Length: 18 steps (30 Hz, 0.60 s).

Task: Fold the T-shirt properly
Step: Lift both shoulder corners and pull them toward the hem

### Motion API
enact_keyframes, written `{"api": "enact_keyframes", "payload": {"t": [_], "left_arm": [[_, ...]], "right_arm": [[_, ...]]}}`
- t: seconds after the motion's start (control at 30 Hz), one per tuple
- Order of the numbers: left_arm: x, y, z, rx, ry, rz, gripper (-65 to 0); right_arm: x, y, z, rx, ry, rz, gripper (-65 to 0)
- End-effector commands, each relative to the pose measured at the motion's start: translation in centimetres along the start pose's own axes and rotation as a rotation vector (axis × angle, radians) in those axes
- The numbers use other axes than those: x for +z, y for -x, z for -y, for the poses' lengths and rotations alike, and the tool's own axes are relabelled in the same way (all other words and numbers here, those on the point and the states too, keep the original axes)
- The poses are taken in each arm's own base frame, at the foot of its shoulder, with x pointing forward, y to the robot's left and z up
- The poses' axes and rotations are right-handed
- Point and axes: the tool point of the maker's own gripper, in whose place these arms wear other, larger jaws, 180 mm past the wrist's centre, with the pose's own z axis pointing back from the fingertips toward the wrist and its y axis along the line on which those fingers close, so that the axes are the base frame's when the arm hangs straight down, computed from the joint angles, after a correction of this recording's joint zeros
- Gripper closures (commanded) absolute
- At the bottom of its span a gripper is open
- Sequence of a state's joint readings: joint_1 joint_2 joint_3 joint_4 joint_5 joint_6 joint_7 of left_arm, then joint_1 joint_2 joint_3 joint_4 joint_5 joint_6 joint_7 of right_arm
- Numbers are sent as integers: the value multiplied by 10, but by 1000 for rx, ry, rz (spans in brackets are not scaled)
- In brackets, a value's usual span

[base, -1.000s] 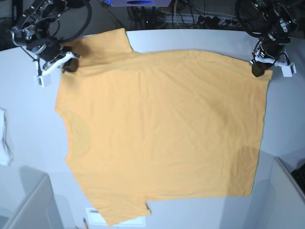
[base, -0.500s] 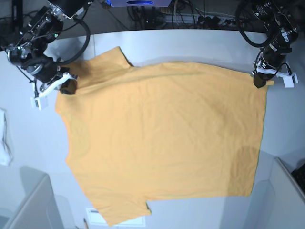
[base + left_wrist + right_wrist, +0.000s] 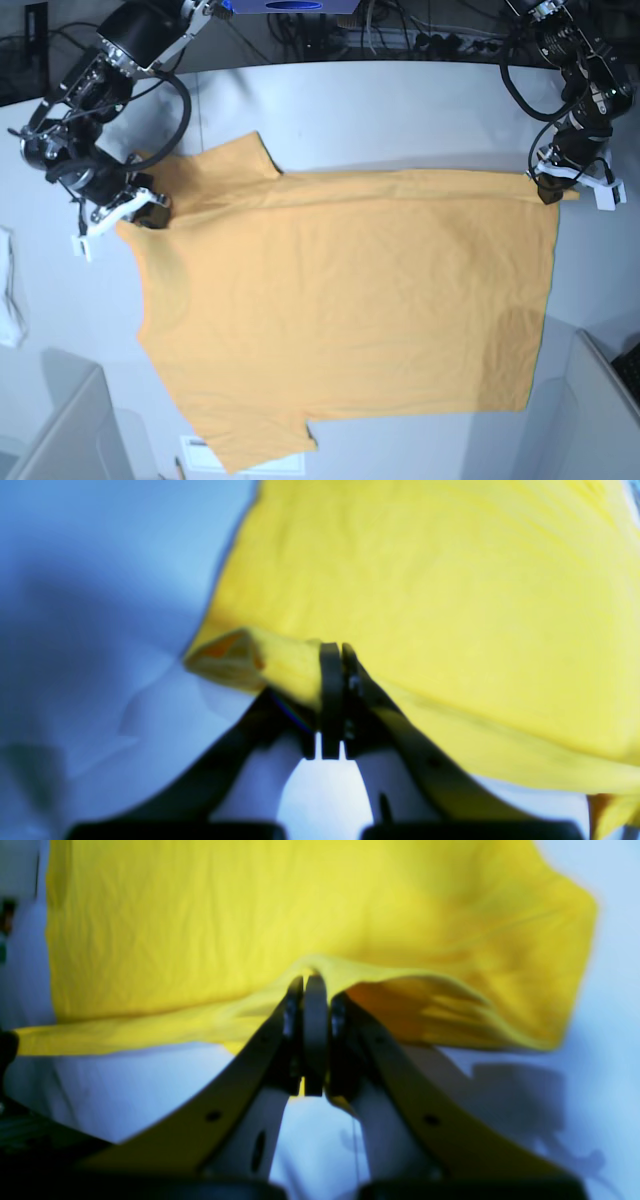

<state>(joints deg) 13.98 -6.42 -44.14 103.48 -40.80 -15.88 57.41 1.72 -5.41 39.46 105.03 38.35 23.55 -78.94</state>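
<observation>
Tools, left [image 3: 337, 652] and right [image 3: 312, 985]: two, jaws closed, each pinching T-shirt fabric.
T-shirt [image 3: 350, 290]: light orange, short-sleeved, broadly spread over the white bench [image 3: 60, 330]; upper edge gathered at both grips, one sleeve jutting beyond it, another at the lower edge.

Pale, bluish-white surface [image 3: 340, 115], stretching to the view's edges; lit brightly and evenly in the base view; soft, blurred shadows in both wrist views; grey shapes at both lower corners.
</observation>
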Motion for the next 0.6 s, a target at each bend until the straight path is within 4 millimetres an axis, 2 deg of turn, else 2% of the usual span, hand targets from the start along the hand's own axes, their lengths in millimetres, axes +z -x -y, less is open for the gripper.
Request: {"api": "enact_keyframes", "payload": {"t": [0.0,0.17,0.27,0.4,0.57], "left_arm": [[3,-13,1,-20,8,41,0],[0,-25,7,-21,21,69,0],[-2,-30,9,-17,26,79,0],[-13,-29,-2,-34,-33,57,0],[-24,-28,6,-79,-41,35,0]], "right_arm": [[-1,-20,-10,25,-31,52,0],[-15,-34,-19,16,-78,51,0],[-20,-43,-18,-4,-67,48,0],[-29,-53,-22,-17,-85,44,0],[-42,-64,-23,-20,-108,33,0]]}}
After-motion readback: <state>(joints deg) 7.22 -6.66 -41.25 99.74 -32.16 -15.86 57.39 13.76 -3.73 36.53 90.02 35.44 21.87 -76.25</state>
